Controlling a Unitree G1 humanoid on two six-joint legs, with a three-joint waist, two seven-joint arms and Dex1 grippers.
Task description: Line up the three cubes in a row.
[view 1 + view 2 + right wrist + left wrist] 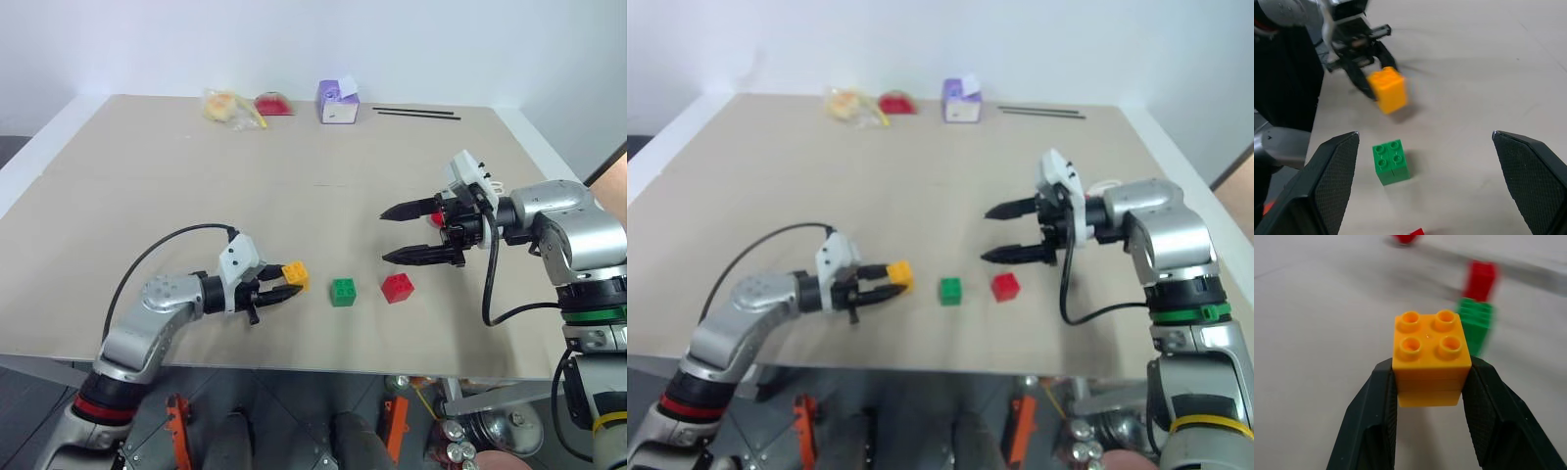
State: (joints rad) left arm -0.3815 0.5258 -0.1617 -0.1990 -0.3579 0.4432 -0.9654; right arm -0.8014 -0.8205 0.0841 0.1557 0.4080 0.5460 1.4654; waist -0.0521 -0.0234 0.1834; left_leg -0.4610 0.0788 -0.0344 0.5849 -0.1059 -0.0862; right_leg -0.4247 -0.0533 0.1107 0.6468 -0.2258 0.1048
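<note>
L gripper [284, 290] low over table [147, 176], pointing R, clamped on yellow-orange cube [295, 276], beside green cube [343, 292] and red cube [397, 287]. R gripper [404, 233] raised above red cube, pointing L, fingers wide apart.

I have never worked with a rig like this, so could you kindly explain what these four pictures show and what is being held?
This is a two-armed robot at a table. Two pictures come from its head, looking down over both arms; the other two come from cameras on each wrist, looking along that hand's black fingers. The left hand is shut on a yellow-orange cube. The right hand is open and holds nothing. A green cube and a red cube lie side by side on the table, to the right of the held cube. At the far edge are a purple-and-white box, some bagged items and two thin dark sticks.
</note>
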